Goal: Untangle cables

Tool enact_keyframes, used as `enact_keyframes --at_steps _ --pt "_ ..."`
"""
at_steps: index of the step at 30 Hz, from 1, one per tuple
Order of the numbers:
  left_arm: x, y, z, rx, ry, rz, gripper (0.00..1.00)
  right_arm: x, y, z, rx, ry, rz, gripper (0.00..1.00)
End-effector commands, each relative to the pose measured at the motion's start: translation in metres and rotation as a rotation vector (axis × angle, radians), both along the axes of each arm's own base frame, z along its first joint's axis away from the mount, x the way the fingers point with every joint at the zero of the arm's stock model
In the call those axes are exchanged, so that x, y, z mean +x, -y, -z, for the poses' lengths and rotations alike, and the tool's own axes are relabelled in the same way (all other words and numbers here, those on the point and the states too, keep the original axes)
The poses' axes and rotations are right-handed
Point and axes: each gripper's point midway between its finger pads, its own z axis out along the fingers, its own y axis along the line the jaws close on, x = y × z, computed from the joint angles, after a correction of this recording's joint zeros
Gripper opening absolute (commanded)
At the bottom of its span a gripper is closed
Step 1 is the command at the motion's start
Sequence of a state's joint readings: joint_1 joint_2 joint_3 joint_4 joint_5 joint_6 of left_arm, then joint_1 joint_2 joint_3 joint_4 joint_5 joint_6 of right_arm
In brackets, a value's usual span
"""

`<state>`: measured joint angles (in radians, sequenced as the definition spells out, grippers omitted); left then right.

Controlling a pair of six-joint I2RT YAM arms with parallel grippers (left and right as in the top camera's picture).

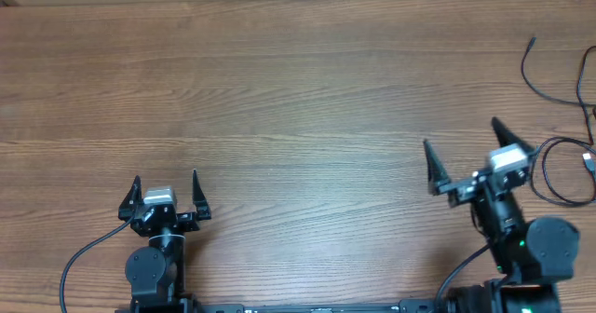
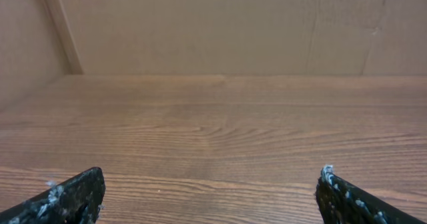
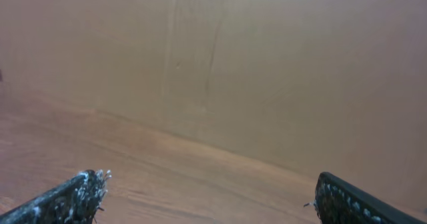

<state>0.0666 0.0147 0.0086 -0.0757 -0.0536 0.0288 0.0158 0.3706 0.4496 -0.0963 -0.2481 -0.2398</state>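
Thin black cables (image 1: 559, 155) lie loose on the wooden table at the far right edge of the overhead view, one strand (image 1: 533, 71) curving up toward the back, with a small silvery plug tip (image 1: 588, 159) near the edge. My right gripper (image 1: 463, 145) is open and empty, just left of the cables, apart from them. My left gripper (image 1: 166, 192) is open and empty at the front left, far from the cables. Both wrist views show only spread fingertips, the left pair (image 2: 210, 191) and the right pair (image 3: 210, 191), over bare wood; no cable shows there.
A tan wall (image 2: 220, 31) stands behind the table's far edge. The arm bases and their thicker black wires (image 1: 84, 257) sit along the front edge.
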Motion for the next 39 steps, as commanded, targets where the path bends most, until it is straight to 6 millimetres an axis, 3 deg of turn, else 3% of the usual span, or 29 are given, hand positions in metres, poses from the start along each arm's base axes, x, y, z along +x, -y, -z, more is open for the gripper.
enact_keyframes --at_steps 1,6,11,18,27,39 --pt "0.000 -0.001 -0.001 0.013 0.006 -0.003 0.99 -0.007 -0.001 0.007 0.002 0.031 -0.001 1.00" --pt "0.000 -0.001 -0.001 0.013 0.007 -0.003 1.00 -0.015 0.014 0.011 0.033 0.062 0.082 1.00" --pt "0.000 -0.001 -0.001 0.013 0.007 -0.003 1.00 -0.022 0.039 0.009 0.213 0.094 0.210 1.00" --pt "0.000 -0.001 -0.001 0.013 0.007 -0.003 1.00 -0.020 0.042 0.031 0.217 0.097 0.224 1.00" --pt "0.000 -0.001 -0.001 0.013 0.007 -0.003 0.99 -0.017 0.044 0.040 0.228 0.162 0.230 1.00" --pt "0.000 -0.001 -0.001 0.013 0.007 -0.003 1.00 -0.009 0.052 0.070 0.233 0.147 0.282 1.00"
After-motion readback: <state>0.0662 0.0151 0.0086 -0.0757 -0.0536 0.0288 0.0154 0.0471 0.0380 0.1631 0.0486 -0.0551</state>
